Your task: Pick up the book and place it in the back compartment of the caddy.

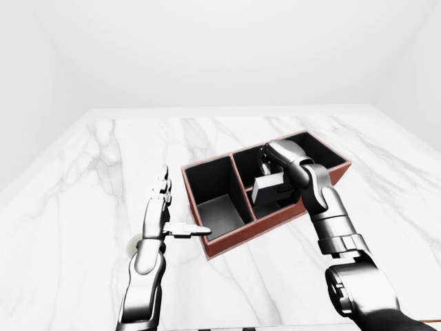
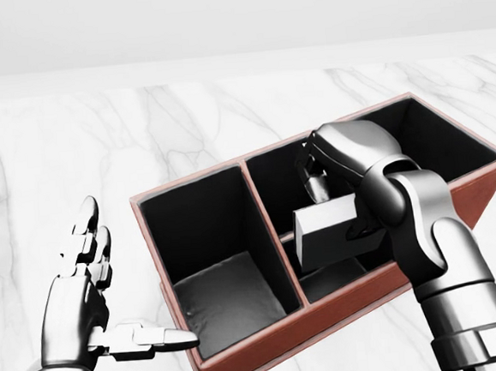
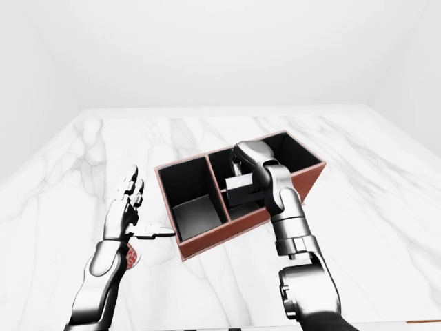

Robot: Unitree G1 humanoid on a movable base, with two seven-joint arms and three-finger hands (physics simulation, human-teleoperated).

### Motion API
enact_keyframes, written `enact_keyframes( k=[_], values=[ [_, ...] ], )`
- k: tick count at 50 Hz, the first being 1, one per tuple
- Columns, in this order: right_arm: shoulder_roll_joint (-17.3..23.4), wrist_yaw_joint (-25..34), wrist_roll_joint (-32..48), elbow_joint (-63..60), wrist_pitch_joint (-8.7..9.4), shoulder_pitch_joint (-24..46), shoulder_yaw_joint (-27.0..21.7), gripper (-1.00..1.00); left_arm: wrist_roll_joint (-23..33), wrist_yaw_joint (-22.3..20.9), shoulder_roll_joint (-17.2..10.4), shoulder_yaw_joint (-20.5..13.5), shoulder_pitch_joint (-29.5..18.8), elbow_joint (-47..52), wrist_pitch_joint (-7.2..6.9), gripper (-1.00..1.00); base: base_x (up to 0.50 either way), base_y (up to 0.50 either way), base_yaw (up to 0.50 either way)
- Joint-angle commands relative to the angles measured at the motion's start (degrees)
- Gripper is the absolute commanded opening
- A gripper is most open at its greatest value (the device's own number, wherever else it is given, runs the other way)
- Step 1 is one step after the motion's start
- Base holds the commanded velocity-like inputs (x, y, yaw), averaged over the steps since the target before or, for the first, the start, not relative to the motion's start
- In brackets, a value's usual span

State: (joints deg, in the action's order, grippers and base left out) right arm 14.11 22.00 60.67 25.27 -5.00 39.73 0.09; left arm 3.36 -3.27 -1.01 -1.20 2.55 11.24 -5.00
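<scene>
On the white marbled desk, a red-brown caddy with a dark lining sits at an angle, its long side running from the lower left toward the upper right of the head view. A partition splits off one large compartment at the left end, which shows only its grey floor. The right part is divided again by a lengthwise wall into a strip nearer the top of the view and a strip nearer the bottom.

The right hand reaches in over the right part from the lower right, wrist bent downward. Its fingers are curled round the book, a pale grey block held tilted, with its lower edge down inside the caddy near the lengthwise divider. The hand and forearm hide much of it, so I cannot tell which of the two strips its lower edge stands in, nor whether it touches the caddy floor.

The left hand is just beside the caddy's left end, above the desk and holding nothing. Its fingers are spread wide: two point up toward the top of the view, while the thumb sticks out sideways to the right, its tip close to the caddy's lower left corner. Whether the tip touches the wall is not clear.

A small red mark shows by the left wrist in the right-eye view.
</scene>
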Motion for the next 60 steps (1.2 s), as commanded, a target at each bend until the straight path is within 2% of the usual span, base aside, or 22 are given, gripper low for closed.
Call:
enact_keyframes(
  k=[1,17,36,60],
  values=[
    [0.0,-2.6,0.1,2.0,0.00,0.9,-0.5,-1.00,0.1,0.0,0.0,0.1,0.0,0.0,0.00,1.00,0.00,0.00,0.00],
    [0.2,-5.2,0.2,5.6,0.00,1.3,-0.2,-1.00,0.1,0.0,0.1,0.2,0.3,0.5,0.00,1.00,0.00,0.00,0.00],
    [0.0,-5.3,0.1,5.3,0.00,0.8,-0.1,-1.00,0.2,0.0,0.1,0.4,0.3,0.4,0.00,1.00,0.00,0.00,0.00],
    [-0.4,-9.4,0.5,10.1,0.00,1.5,0.6,-1.00,0.1,0.0,0.1,0.4,0.2,-0.1,0.00,1.00,0.00,0.00,0.00]
  ],
)
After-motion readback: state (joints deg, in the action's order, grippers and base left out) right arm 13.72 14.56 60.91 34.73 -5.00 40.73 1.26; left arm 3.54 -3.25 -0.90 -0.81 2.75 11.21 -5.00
